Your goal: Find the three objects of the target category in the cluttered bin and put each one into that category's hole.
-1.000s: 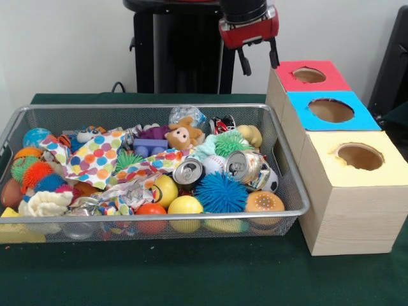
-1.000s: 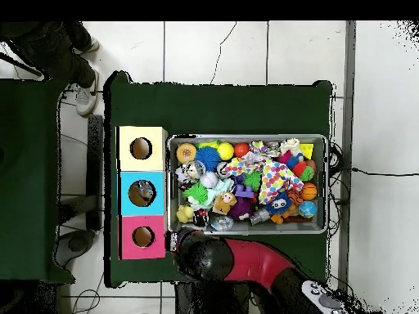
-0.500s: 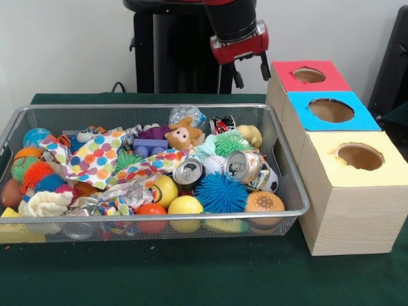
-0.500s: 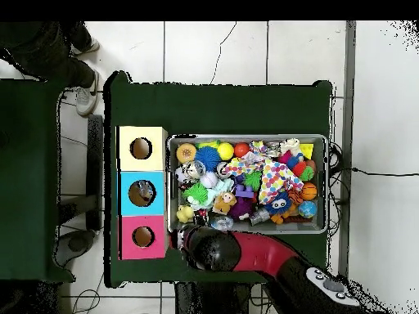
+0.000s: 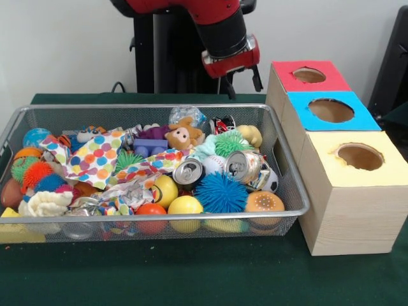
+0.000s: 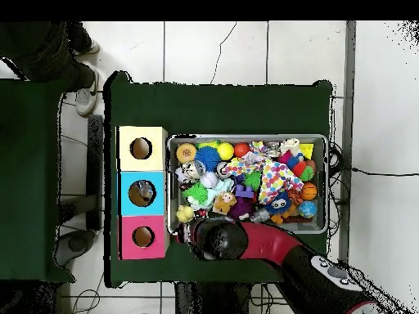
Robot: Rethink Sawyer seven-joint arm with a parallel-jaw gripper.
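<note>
My claw (image 5: 240, 81) hangs above the far rim of the bin (image 5: 290, 185), toward the boxes; its two dark fingers (image 5: 256, 78) stand apart and grip nothing. From overhead, my arm (image 6: 278, 249) covers the bin's edge nearest the red box (image 6: 142, 237).

The bin is a wire-mesh tray, filled with mixed items. Two crushed cans (image 5: 245, 166) lie side by side near its middle, the right one close to the wall facing the boxes. A blue spiky ball (image 5: 220, 192) lies just in front of the cans; a yellow ball (image 5: 184, 205) and a burger toy (image 5: 264, 203) rest against the bin's front wall. A dotted cloth (image 5: 95, 159) lies left of the cans, and a plush animal (image 5: 185, 134) behind them.

Beside the bin stand three boxes in a row, each with a round hole on top: red, blue box (image 5: 330, 109) and yellow box (image 5: 360, 159).
</note>
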